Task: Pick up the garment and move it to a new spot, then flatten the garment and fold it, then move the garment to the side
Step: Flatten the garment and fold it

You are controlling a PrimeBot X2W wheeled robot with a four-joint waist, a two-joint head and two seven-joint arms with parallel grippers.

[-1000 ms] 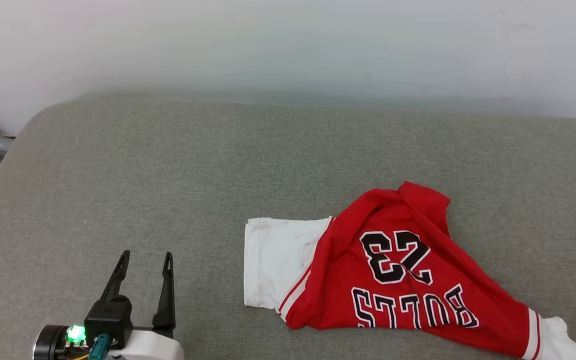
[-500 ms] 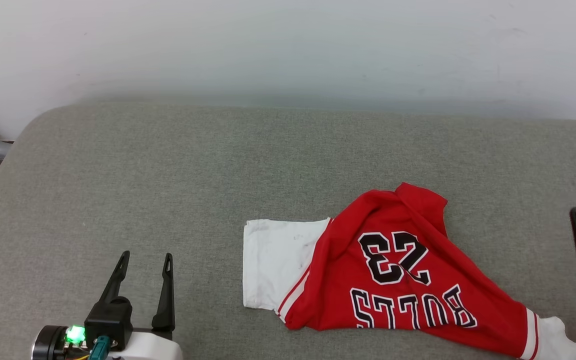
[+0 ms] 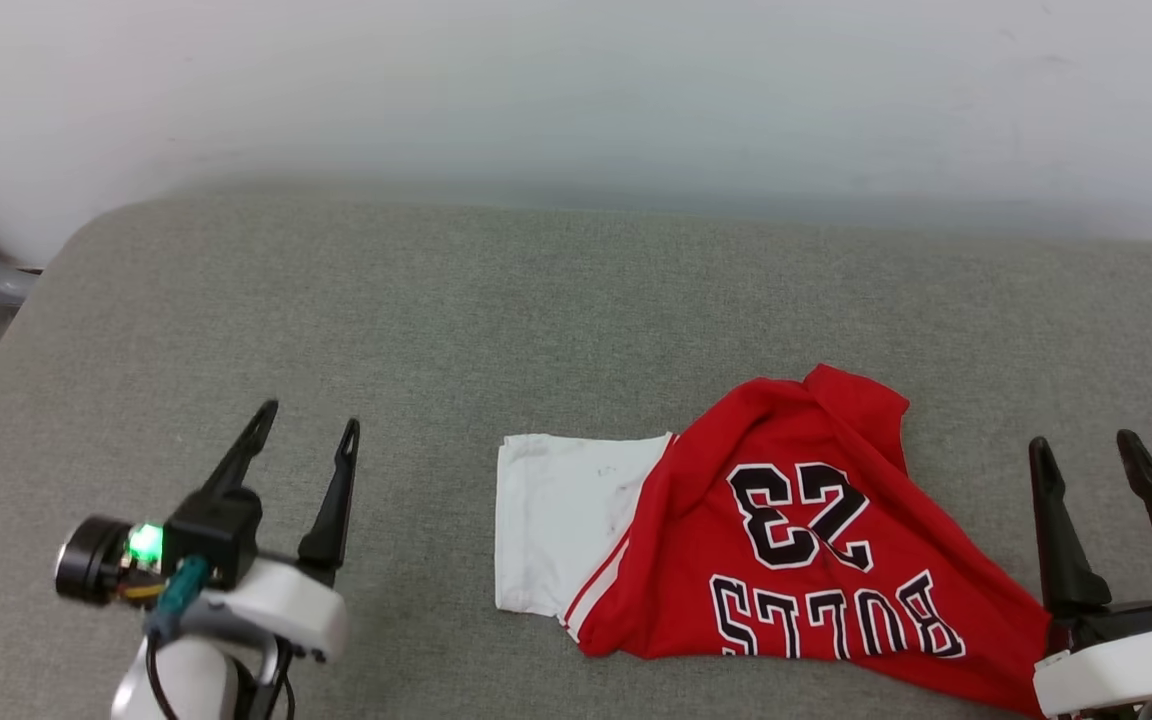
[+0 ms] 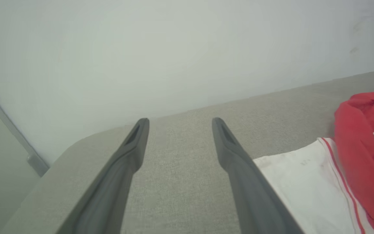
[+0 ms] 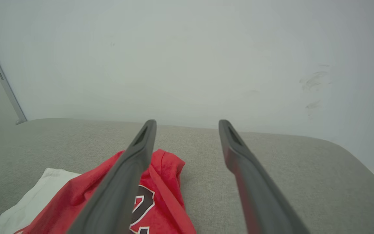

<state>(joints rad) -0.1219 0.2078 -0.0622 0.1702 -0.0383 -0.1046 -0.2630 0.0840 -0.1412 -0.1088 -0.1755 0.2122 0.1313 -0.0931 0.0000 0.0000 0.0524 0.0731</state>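
Garment (image 3: 796, 540) lies crumpled on the grey padded surface (image 3: 536, 300), right of centre in the head view, print side up. "23" and "BULLS" read upside down from the head camera. One white sleeve is spread flat toward the robot's left, with striped trim at the seam. The red body is bunched, with a fold ridge toward the wall (image 3: 576, 90).

Left gripper (image 3: 310, 415): jaws wide open, nothing between them, over bare surface, well apart from the sleeve edge. The left wrist view has the left gripper (image 4: 180, 121) pointing at the wall, garment (image 4: 304, 182) off to the side.

Right gripper (image 3: 1081, 440): jaws wide open, empty, just beside the garment's right end. Its white housing overlaps that end in the head view; can't tell if it touches. In the right wrist view one finger of the right gripper (image 5: 187, 122) crosses in front of the red cloth (image 5: 164, 169).
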